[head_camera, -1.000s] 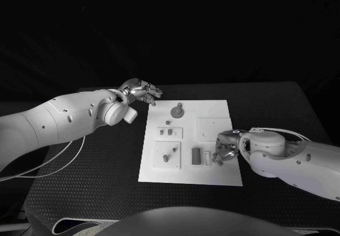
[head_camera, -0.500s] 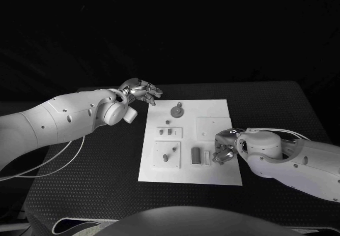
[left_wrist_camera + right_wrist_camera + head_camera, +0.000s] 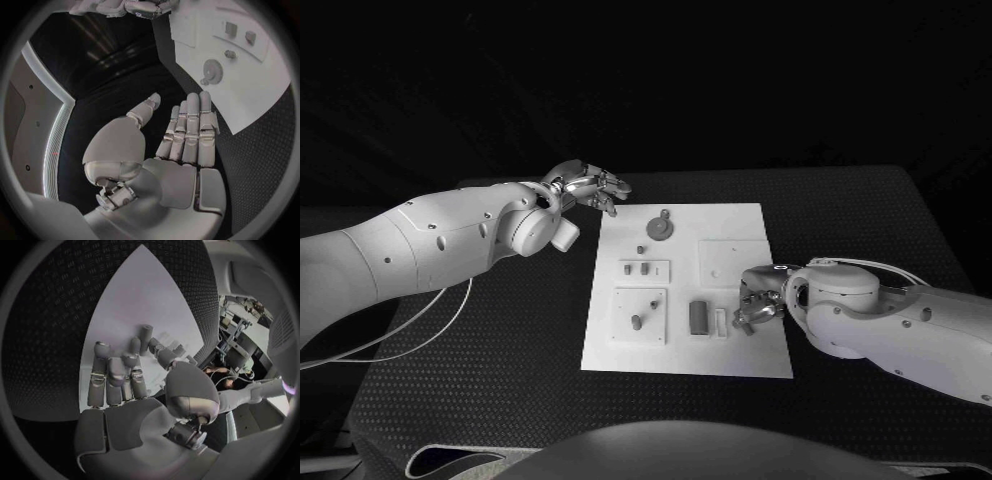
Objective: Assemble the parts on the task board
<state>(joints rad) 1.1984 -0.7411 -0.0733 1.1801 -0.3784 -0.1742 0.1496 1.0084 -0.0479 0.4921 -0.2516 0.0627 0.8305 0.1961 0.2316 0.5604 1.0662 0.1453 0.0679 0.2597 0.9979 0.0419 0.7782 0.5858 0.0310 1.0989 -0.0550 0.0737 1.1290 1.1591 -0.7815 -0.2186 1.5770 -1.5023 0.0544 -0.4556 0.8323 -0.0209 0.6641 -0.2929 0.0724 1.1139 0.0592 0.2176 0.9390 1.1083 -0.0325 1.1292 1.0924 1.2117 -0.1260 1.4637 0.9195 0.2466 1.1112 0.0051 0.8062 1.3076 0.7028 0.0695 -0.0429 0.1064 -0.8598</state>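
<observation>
While the right hand [image 3: 759, 300] hangs low over the task board [image 3: 733, 220], fingers bent toward the dark block [image 3: 698, 317] and holding a small grey cylinder, a careless reach could knock the pale slim part [image 3: 721, 322] just beside the block; the left hand [image 3: 593, 185], open and idle over the table [image 3: 877, 215], cannot steady the board
</observation>
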